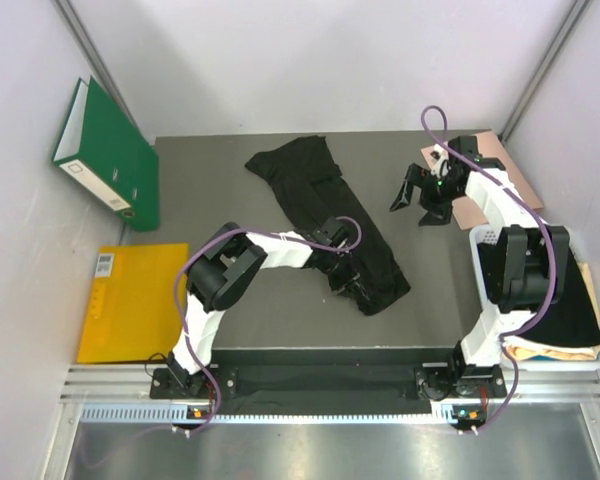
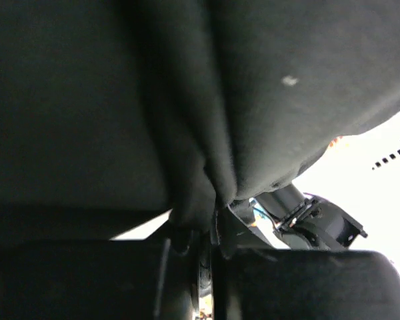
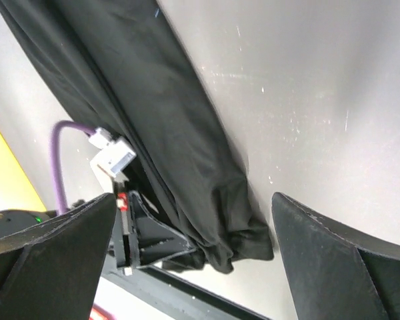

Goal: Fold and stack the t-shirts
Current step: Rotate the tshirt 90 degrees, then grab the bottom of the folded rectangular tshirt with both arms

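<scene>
Three t-shirts: one black t-shirt (image 1: 310,190) on the surface (image 1: 210,190), a second black t-shirt (image 1: 572,305) and a cream t-shirt (image 1: 540,352) (only its edge shows) in the single white bin (image 1: 483,240) by the right edge. One green binder (image 1: 115,160), one yellow folder (image 1: 130,300), one pink folder (image 1: 520,183).

The left arm (image 1: 280,248) and right arm (image 1: 485,335) are built alike: white links between bulky black joint housings. A purple cable (image 1: 185,290) loops along each from base to wrist. On the left wrist it ends in a small white plug (image 3: 113,157) above a red dot. The black bases (image 1: 175,380) stand on a black bar (image 1: 330,380); orange and green lights show by the right one. The right gripper (image 1: 410,213) has matte black wedge fingers (image 3: 340,267).
</scene>
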{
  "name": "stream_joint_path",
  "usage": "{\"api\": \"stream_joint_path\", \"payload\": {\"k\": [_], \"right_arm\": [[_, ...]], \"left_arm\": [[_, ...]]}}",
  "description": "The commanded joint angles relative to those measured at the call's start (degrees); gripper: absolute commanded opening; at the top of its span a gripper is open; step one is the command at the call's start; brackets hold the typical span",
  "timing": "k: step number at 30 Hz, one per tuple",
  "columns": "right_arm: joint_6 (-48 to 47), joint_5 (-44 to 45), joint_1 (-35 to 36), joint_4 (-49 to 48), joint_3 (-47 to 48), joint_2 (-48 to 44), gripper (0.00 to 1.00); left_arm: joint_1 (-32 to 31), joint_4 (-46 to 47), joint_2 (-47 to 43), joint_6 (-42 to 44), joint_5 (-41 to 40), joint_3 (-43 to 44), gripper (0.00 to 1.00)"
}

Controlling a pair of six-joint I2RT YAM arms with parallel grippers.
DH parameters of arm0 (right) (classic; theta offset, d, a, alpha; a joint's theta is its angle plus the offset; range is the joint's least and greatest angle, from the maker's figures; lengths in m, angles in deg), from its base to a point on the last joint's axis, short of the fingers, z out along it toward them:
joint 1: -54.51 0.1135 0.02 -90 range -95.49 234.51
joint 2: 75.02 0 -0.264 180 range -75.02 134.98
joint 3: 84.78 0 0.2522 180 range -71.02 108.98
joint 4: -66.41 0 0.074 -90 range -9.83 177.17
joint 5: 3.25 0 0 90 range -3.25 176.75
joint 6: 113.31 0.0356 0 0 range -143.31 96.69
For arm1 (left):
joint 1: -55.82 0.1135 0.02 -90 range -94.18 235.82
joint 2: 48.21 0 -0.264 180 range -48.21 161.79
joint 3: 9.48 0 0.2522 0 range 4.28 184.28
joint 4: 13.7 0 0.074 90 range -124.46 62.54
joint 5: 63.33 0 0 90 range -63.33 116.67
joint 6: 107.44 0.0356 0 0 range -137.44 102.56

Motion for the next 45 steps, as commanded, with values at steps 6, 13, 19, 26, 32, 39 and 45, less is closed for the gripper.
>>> {"api": "stream_joint_path", "payload": {"k": [6, 13, 19, 26, 32, 39, 45], "right_arm": [[-2.7, -3.6, -0.9, -1.3, -6.5, -4.9, 1.00], [-3.3, -4.0, -0.9, -2.1, -8.8, -3.9, 1.00], [-4.7, -1.8, 2.3, -1.6, -6.7, -0.7, 1.00], [-1.0, -2.9, 9.2, -11.3, -2.6, 5.7, 1.00], [6.9, -5.8, 11.7, -25.1, 2.4, 13.9, 1.00], [13.9, -4.6, 13.2, -32.1, 16.8, 27.7, 1.00], [15.6, -1.2, 15.6, -27.0, 36.5, 40.2, 0.98]], "left_arm": [[0.3, -18.8, -6.8, 6.0, -8.7, -5.8, 0.00], [0.5, -36.2, -17.1, 11.8, -16.4, -11.8, 0.00], [0.8, -46.0, -24.5, 12.0, -18.7, -19.0, 0.00], [0.9, -57.1, -31.1, 14.8, -24.4, -15.1, 0.99], [0.9, -63.3, -36.8, 15.9, -40.0, -2.6, 0.99], [10.0, -54.6, -35.1, 19.2, -44.0, 2.5, 0.99], [19.8, -48.3, -29.7, 24.5, -39.8, 9.5, 0.99]]}}
